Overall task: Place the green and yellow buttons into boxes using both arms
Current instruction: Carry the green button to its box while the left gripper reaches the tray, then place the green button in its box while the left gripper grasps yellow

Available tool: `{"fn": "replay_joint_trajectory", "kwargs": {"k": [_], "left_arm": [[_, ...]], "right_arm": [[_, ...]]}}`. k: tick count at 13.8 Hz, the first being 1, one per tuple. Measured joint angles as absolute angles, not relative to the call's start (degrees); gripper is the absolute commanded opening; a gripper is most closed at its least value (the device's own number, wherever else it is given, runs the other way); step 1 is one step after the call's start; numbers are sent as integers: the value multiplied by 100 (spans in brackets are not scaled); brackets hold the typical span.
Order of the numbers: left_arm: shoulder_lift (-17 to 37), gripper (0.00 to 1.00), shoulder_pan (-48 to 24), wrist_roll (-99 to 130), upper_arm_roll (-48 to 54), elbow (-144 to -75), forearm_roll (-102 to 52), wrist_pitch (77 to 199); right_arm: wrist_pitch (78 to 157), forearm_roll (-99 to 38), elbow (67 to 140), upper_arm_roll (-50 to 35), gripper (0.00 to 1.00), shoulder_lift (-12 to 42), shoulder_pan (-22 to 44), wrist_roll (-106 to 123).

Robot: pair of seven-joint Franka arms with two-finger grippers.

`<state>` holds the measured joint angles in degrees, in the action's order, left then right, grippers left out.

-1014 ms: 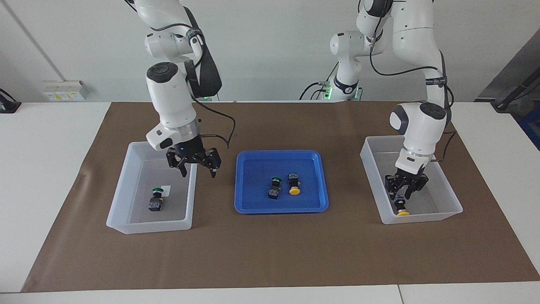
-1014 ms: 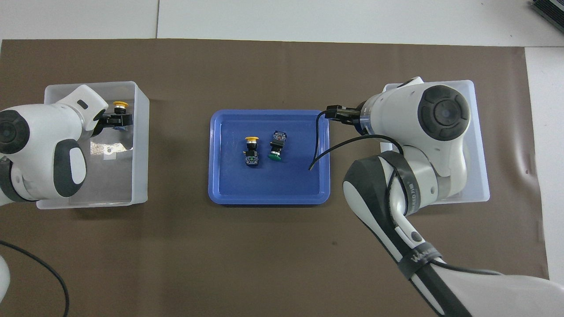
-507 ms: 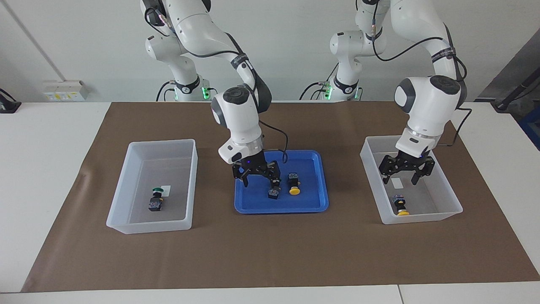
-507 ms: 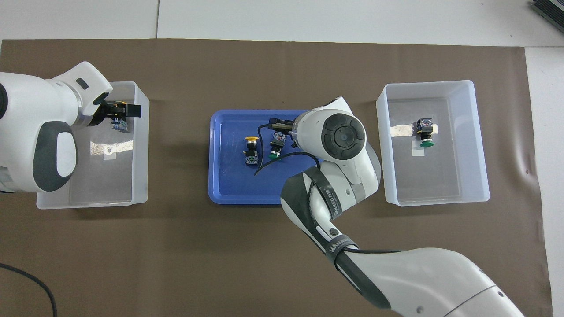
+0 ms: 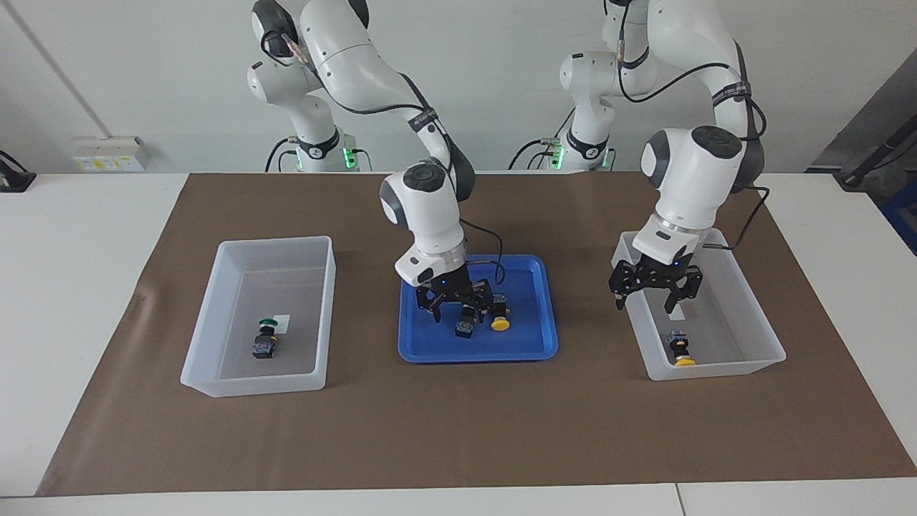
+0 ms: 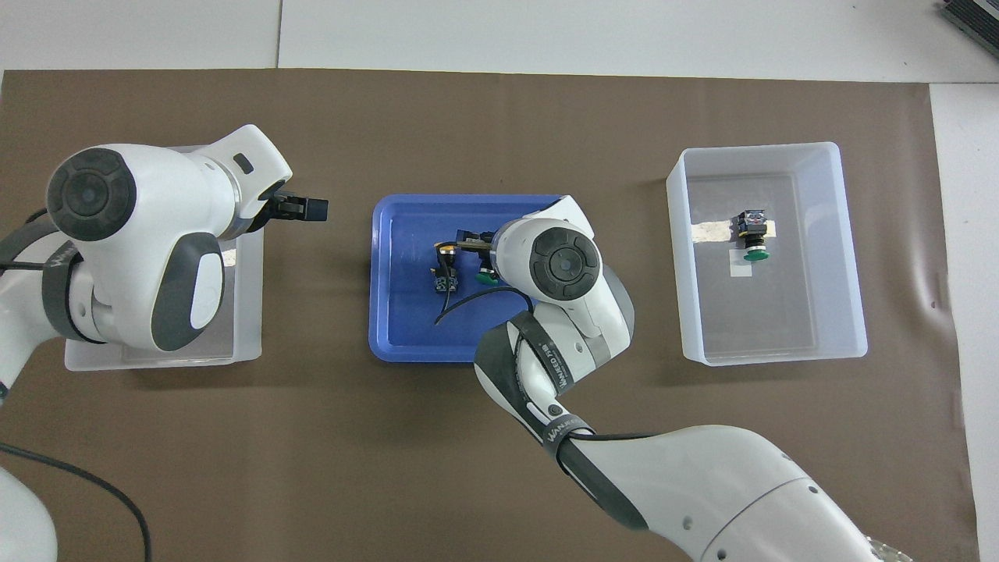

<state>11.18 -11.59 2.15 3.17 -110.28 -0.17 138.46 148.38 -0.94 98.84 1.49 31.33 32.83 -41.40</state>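
Fingers of the right gripper [image 5: 463, 309] straddle the green button [image 5: 469, 312] in the blue tray [image 5: 530, 344], still almost fully open and only starting to close around it. That button lies on the tray floor with its black body pointing away from the robots, just beside a yellow button [image 5: 499, 315], which lies toward the left arm's end of the tray; in the overhead view the right arm's wrist covers most of the green one.

Left gripper [image 5: 653, 287] hangs with its fingers spread wide and nothing between them, over the wall of the box [image 5: 759, 337] at the left arm's end that faces the tray. On that box's floor lies a second yellow button [image 5: 680, 349], in the part farther from the robots.

At the right arm's end, the other box [image 5: 215, 337] holds a second green button [image 5: 265, 338], lying beside a small white label [image 5: 282, 322].
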Motion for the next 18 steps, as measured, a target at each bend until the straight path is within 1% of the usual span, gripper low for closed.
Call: {"fn": "replay_joint_trajectory", "kwargs": {"k": [1, 4, 6, 8, 11, 13, 15, 18], "left_arm": [[1147, 100, -1211, 259, 322, -11035, -17, 13888], [1283, 100, -1477, 592, 324, -11073, -18, 14167], [1417, 100, -1636, 801, 325, -11120, -18, 14420], [1557, 100, -1764, 918, 323, -11149, -18, 14556], [1748, 100, -2065, 1158, 327, -11226, -18, 14872], [1823, 100, -2339, 1353, 332, -11406, -18, 15143], [1884, 100, -2600, 1556, 336, -11615, -18, 15411], [1974, 100, -2919, 1860, 335, -11780, -18, 15678]], "right_arm": [[14836, -90, 9884, 149, 0, 3147, 3286, -4140], [14792, -81, 9868, 150, 0, 3148, 3294, -4227], [14555, -56, 9761, 203, 0, 3120, 3288, -4244], [14217, 17, 9603, 324, 0, 2926, 3145, -4156], [13342, 37, 9499, 358, 0, 2252, 2487, -3066], [12817, 37, 9501, 359, 0, 1841, 2015, -2177], [12376, 36, 9508, 360, 0, 1584, 1645, -1326], [11791, 33, 9596, 358, 0, 1366, 1086, 100]]}}
